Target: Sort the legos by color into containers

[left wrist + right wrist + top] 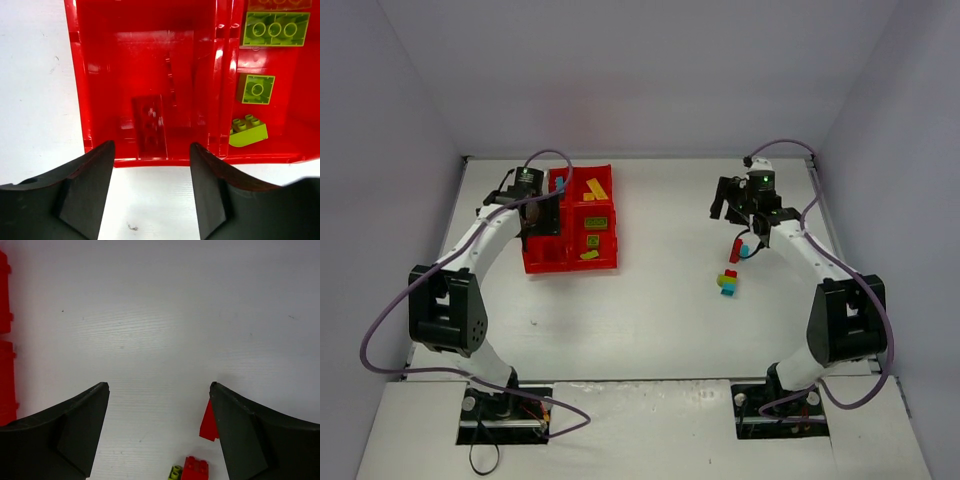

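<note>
My left hand (151,146) hangs open over the red tray (75,75), a red brick (150,125) lying in the compartment below. My right hand (159,385) is spread open above the desk (160,315), a multicolour brick clump (728,283) nearby.

Table (650,310): white, matt, with a fine ribbed grain (clearest in the wrist views).
Back wall (640,70): 12 o'clock, pale and bare, meeting the table along a dark seam.
Left wall (370,200): 9 o'clock, plain lilac-grey.
Right wall (910,150): 3 o'clock, same tint.
Near board (640,430): 6 o'clock, a white strip parted from the table by a straight seam.
Light: soft, even; shadows faint.
</note>
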